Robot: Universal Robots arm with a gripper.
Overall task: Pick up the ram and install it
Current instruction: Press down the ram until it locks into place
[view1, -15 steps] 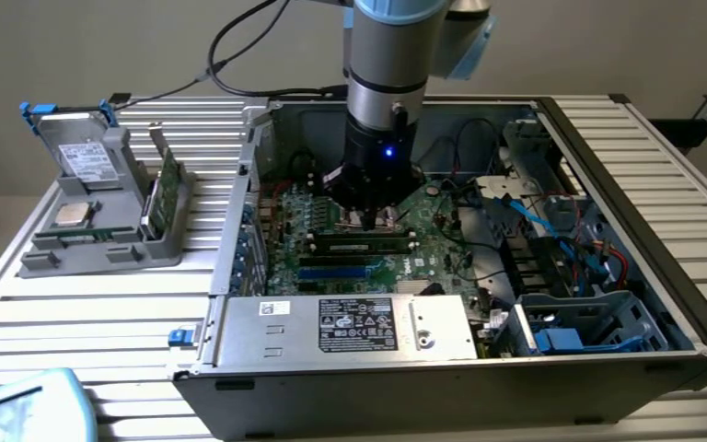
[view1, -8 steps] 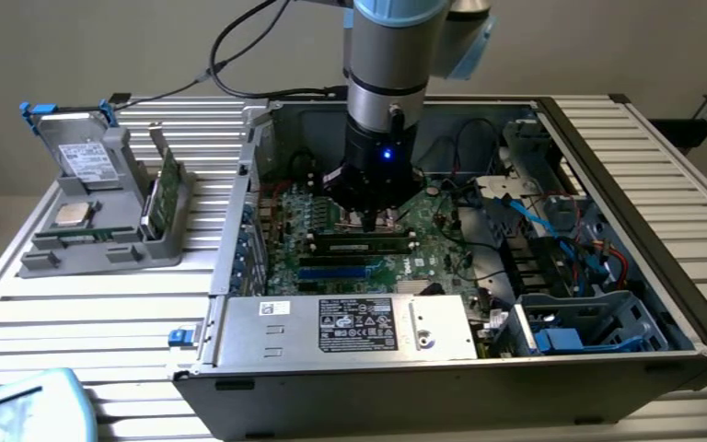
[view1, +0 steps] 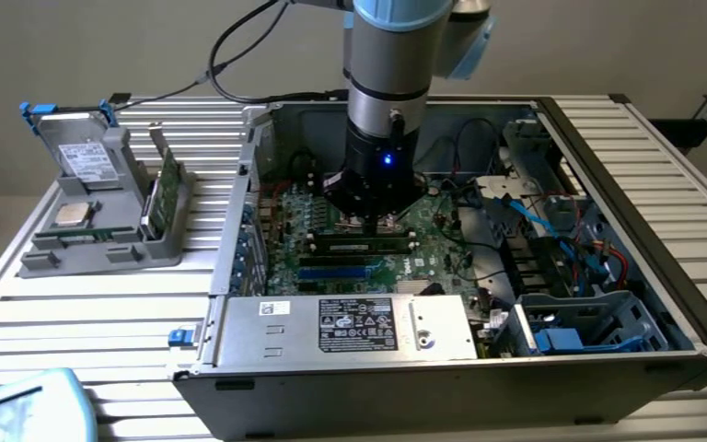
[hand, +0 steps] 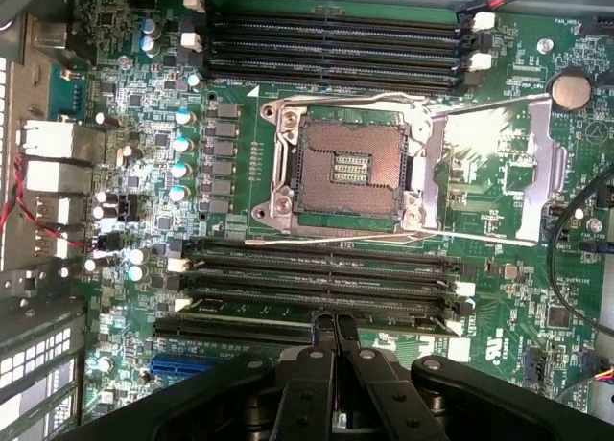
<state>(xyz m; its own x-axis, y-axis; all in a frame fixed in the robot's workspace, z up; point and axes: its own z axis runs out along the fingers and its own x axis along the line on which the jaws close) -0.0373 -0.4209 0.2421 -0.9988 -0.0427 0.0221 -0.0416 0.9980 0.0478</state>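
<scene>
Fingers (hand: 335, 337) pressed fully together, empty, tips touching the ram (hand: 288, 312) seated in its motherboard (hand: 230, 67) slot

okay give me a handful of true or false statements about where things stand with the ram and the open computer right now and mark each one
1. The gripper is shut, with its tips at the ram in a motherboard slot. True.
2. The processor socket holds a chip. False: it is open and bare, its pins showing.
3. The arm reaches down inside the open computer case. True.
4. The grey holder sits inside the case. False: it stands on the table, off to the exterior view's left of the case.
5. The ram lies on the table. False: it is on the motherboard.
</scene>
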